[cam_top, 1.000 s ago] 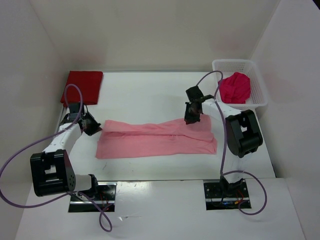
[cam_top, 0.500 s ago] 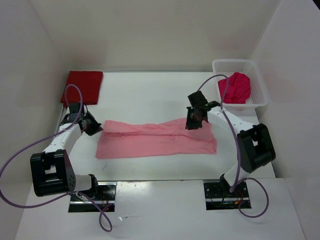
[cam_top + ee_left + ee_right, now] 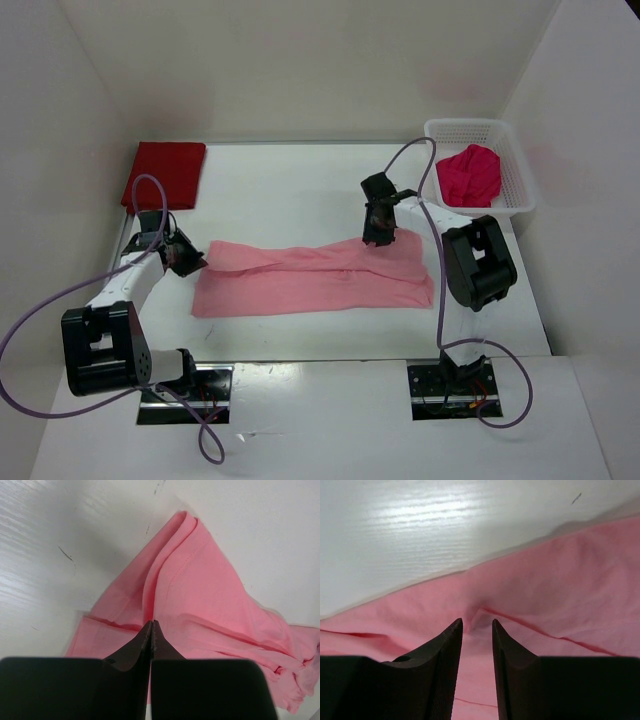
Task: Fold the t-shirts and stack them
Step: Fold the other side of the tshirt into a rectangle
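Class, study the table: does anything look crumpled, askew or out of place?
Yes. The magenta t-shirt lies bunched, unfolded, in the white basket, unlike the dark red t-shirt, folded flat at the far left. The pink t-shirt is a creased, uneven strip across the middle.

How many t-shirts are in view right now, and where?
3. A dark red shirt, folded, far left corner; pink shirt spread across the middle; magenta shirt bunched in the basket, possibly hiding more.
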Robot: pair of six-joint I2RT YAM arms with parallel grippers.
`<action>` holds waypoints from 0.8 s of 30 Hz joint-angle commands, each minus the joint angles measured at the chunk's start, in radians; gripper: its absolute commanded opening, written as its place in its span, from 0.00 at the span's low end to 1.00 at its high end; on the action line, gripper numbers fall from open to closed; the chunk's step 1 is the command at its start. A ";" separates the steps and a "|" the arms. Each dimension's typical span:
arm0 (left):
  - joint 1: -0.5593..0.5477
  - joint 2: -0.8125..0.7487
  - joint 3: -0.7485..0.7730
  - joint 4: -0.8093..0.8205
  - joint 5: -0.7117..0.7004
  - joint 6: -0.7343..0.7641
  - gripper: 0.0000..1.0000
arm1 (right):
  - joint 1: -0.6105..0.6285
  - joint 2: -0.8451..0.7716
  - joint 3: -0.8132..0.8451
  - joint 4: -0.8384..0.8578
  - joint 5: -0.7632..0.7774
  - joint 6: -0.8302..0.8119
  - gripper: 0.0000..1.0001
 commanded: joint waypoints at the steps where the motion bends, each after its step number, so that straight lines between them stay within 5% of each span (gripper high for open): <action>1: 0.007 -0.037 -0.012 0.014 0.013 0.004 0.00 | 0.009 0.000 0.055 0.041 0.069 -0.020 0.36; 12: 0.007 -0.037 -0.021 0.033 0.013 -0.005 0.00 | 0.009 0.019 0.026 0.031 0.069 -0.020 0.36; 24: 0.007 -0.046 -0.030 0.044 0.022 -0.014 0.00 | 0.009 0.039 0.026 0.022 0.060 -0.029 0.24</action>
